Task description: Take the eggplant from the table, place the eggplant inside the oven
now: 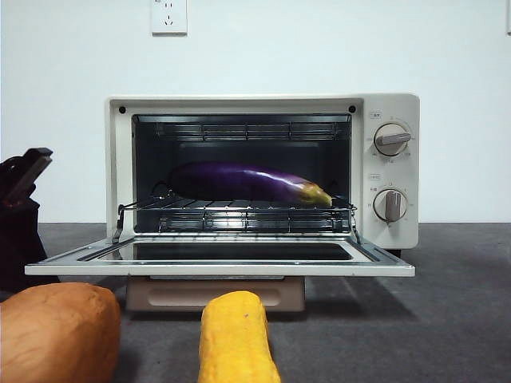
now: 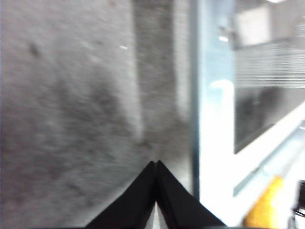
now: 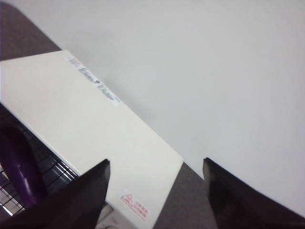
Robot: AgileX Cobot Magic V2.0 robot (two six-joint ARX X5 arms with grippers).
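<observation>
The eggplant [image 1: 247,183] lies on the rack inside the oven [image 1: 391,171] — door down. The left gripper [image 2: 157,164] is pinched closed over the table [image 2: 71,119]; the right gripper [image 3: 156,164] is spread wide, holding nothing

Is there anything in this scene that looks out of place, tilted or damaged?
Nothing stands out. The eggplant lies flat along the wire rack inside the oven, whose door hangs open and level. The corn cob and sweet potato rest on the table, both intact.

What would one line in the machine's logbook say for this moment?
eggplant: on rack in oven | door: open | left gripper: shut, empty, beside oven | right gripper: open, above oven
</observation>
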